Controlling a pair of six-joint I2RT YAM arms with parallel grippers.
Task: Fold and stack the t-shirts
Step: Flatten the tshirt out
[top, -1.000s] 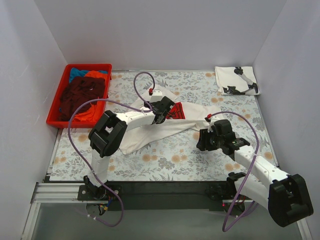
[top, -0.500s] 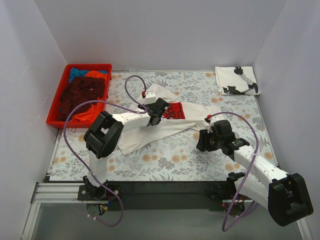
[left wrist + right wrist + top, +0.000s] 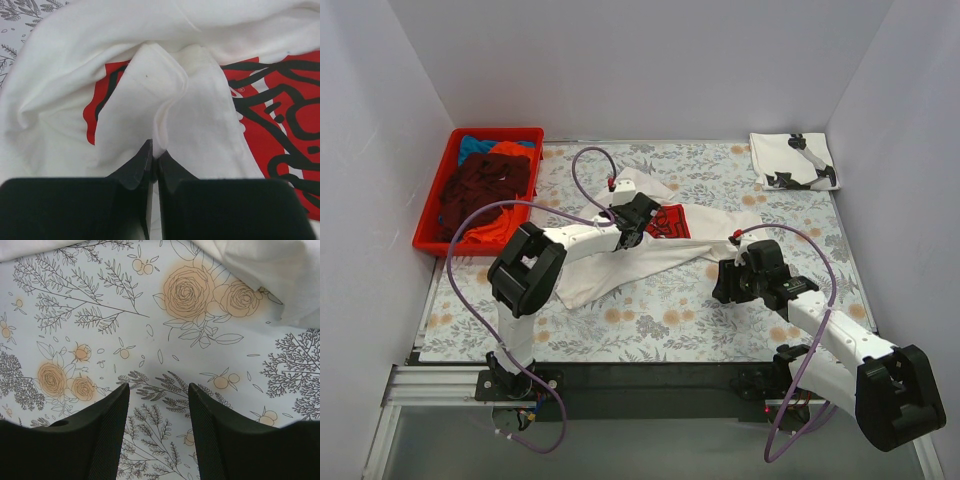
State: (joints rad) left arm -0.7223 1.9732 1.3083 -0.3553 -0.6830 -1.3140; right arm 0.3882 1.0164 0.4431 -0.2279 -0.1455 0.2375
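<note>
Tee: the white tee [image 3: 612, 275] lay crumpled right of the red crate [image 3: 496, 132], its long axis running away from it.
Left claw [image 3: 154, 151]: nearer the crate, clenched on a mid-tee fold.
Right claw [image 3: 159, 390]: released, empty, just in front of the tee's far end.

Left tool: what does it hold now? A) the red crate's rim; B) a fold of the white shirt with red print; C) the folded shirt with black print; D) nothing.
B: the left tool is shut on a pinched ridge of the white shirt, seen in the left wrist view.
</note>
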